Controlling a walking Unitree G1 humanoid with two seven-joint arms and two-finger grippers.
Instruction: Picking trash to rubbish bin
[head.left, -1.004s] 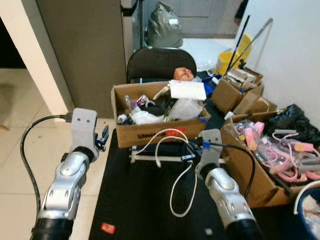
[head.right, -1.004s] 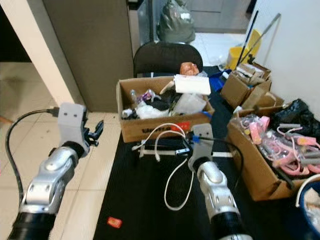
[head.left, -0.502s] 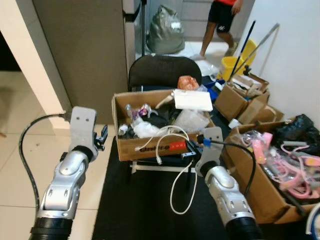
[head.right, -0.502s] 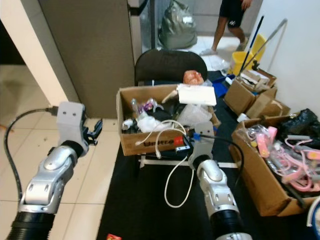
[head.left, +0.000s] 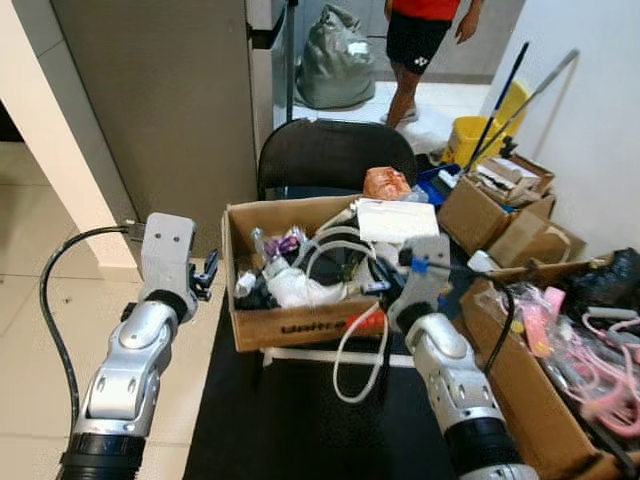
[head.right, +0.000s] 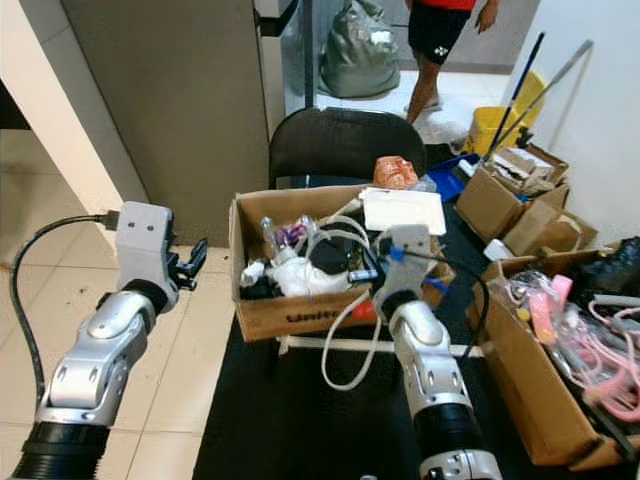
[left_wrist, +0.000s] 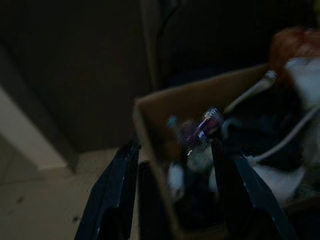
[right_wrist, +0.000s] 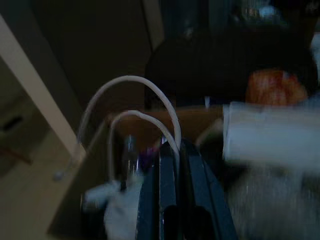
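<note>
Left eye view puts our right gripper (head.left: 383, 283) at the near rim of the cardboard box (head.left: 300, 325), its fingers clenched on a white cable (head.left: 345, 355) whose upper loops arch over the box contents while a long loop dangles down at 6 o'clock toward the black mat (head.left: 290, 430); the box, already crowded with bottles and wrappers, sits before a black chair (head.left: 335, 160); our left gripper (head.left: 207, 275) waits off the box's 9 o'clock side with its fingers released, grasping nothing; a person (head.left: 425, 40) stands at 12 o'clock beyond the chair. We judge the drop into the box is close; the risk is the hanging loop staying outside the rim and dragging the rest back out on release, or the cable snagging on our own wrist lead.
</note>
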